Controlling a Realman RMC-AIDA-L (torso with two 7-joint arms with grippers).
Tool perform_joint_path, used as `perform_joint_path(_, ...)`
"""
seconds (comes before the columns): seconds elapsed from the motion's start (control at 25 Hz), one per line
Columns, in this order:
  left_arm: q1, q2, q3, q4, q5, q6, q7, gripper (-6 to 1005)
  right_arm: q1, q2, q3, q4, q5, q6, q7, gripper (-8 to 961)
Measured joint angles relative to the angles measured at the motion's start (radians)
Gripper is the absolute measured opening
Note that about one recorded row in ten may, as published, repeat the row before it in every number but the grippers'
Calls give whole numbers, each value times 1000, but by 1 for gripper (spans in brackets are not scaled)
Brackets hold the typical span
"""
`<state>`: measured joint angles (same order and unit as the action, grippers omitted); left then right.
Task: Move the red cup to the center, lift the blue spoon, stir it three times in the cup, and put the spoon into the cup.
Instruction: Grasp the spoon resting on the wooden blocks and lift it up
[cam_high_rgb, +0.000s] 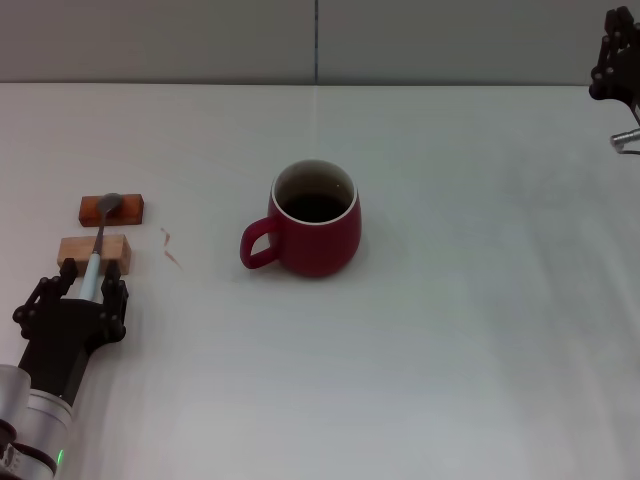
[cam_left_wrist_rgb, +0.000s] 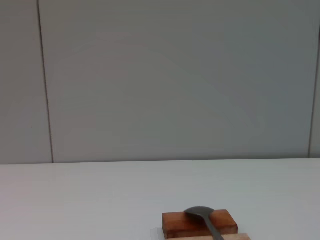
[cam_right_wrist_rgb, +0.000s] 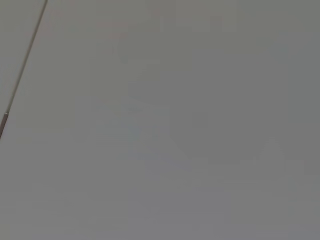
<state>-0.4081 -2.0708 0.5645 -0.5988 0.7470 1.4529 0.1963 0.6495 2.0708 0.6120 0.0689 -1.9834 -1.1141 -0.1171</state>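
The red cup (cam_high_rgb: 318, 232) stands upright near the table's middle, its handle toward my left side, its inside dark. The blue spoon (cam_high_rgb: 93, 262) lies at the left across two wooden blocks. Its grey bowl rests on the far brown block (cam_high_rgb: 128, 209) and its pale blue handle crosses the near pale block (cam_high_rgb: 116, 250). My left gripper (cam_high_rgb: 88, 292) is open, its fingers on either side of the handle's near end. The spoon's bowl also shows in the left wrist view (cam_left_wrist_rgb: 200, 213). My right gripper (cam_high_rgb: 615, 62) is raised at the far right, away from everything.
A small reddish mark (cam_high_rgb: 170, 247) lies on the white table (cam_high_rgb: 450, 350) between the blocks and the cup. A grey wall (cam_high_rgb: 200, 40) runs behind the table's far edge. The right wrist view shows only a plain grey surface.
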Motion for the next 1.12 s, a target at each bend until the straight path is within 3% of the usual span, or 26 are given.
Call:
perform_joint_path(0.48, 8, 0, 0, -1, 0, 8, 0, 463, 5, 0, 0, 0, -1, 7, -3, 29)
perform_joint_path(0.56, 8, 0, 0, -1, 0, 8, 0, 363, 6, 0, 0, 0, -1, 7, -3, 29)
perform_joint_path(1.12, 12, 1, -11, 2, 26, 9, 0, 290, 3, 0, -2, 3, -2, 7, -4, 30)
